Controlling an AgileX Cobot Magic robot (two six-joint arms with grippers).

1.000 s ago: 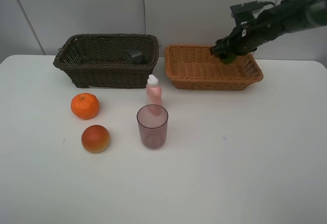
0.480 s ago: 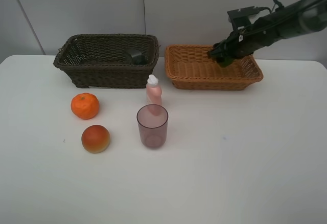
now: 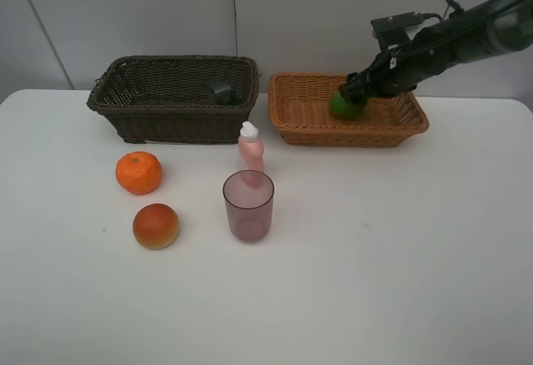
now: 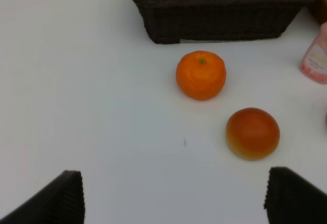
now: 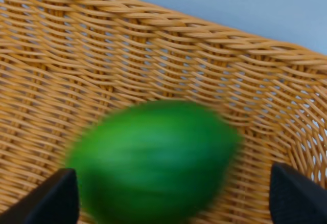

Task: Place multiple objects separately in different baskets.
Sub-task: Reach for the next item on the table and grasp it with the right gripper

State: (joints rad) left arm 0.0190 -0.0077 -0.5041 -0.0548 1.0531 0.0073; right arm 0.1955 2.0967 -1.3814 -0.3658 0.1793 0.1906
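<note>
Exterior high view: the right pincer is released, just above the green fruit inside the light orange-tan basket at the table's 1 o'clock. The right wrist view shows the fruit blurred, fingertips spread wide on either side. The left pincer is spread and empty, with the tangerine at its 12 o'clock

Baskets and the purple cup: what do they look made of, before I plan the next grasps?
Dark brown basket: woven wicker or rattan, matte; the interlaced strands show. Light tan basket: the same kind of weave, in a paler orange-tan. Purple cup: probably plastic, smooth and translucent; the pink bottle shows above its rim.
</note>
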